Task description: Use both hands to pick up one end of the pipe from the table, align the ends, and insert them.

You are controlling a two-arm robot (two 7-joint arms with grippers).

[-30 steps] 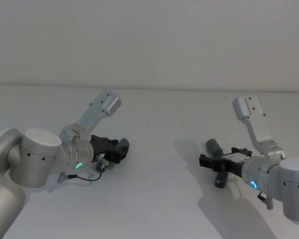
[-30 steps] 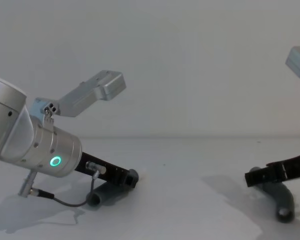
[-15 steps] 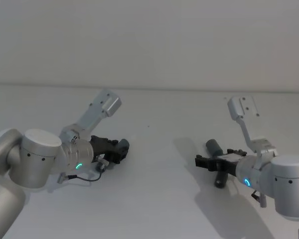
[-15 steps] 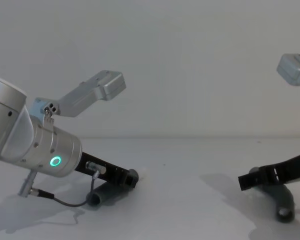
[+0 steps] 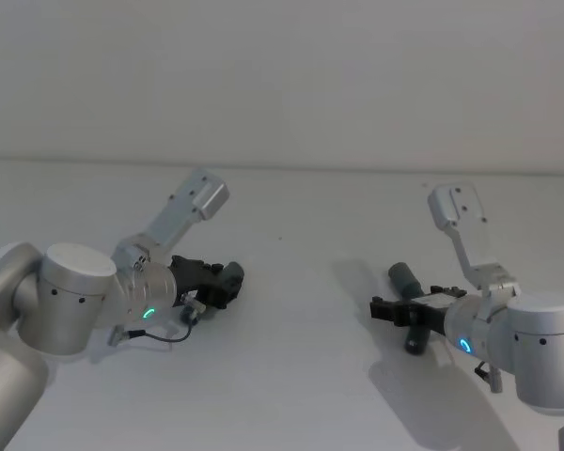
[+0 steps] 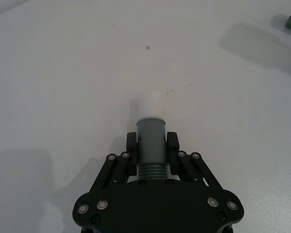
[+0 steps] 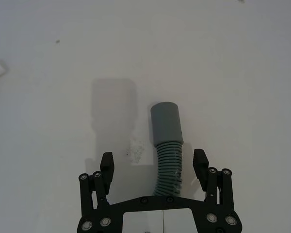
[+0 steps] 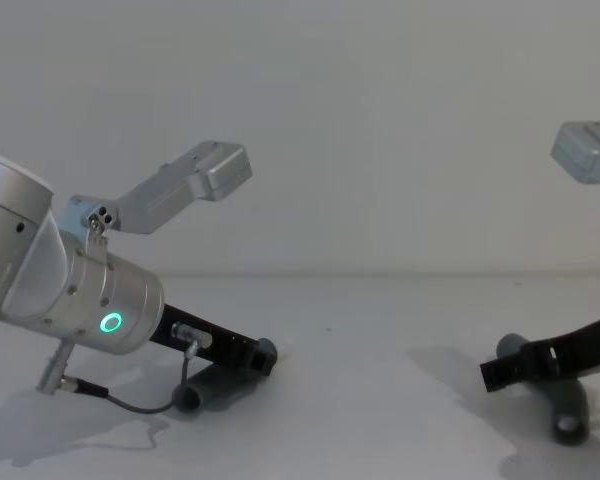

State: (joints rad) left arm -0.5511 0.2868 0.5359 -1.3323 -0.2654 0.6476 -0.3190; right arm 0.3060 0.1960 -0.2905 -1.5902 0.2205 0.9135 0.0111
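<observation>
Left claw [image 5: 226, 279], lower left, pinches the spigot piece [image 6: 151, 133]. Right claw [image 7: 153, 159] straddles the socket piece [image 7: 166, 124], spread; closing should come next.

No readable text, labels, brands, numbers or signs anywhere on the grippers, pipe pieces or the table.

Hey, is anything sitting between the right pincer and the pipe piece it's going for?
Nothing visible. The open right pincer straddles the ribbed pipe piece on the table, bare gaps either side. The left pincer grips the white-tipped piece.
</observation>
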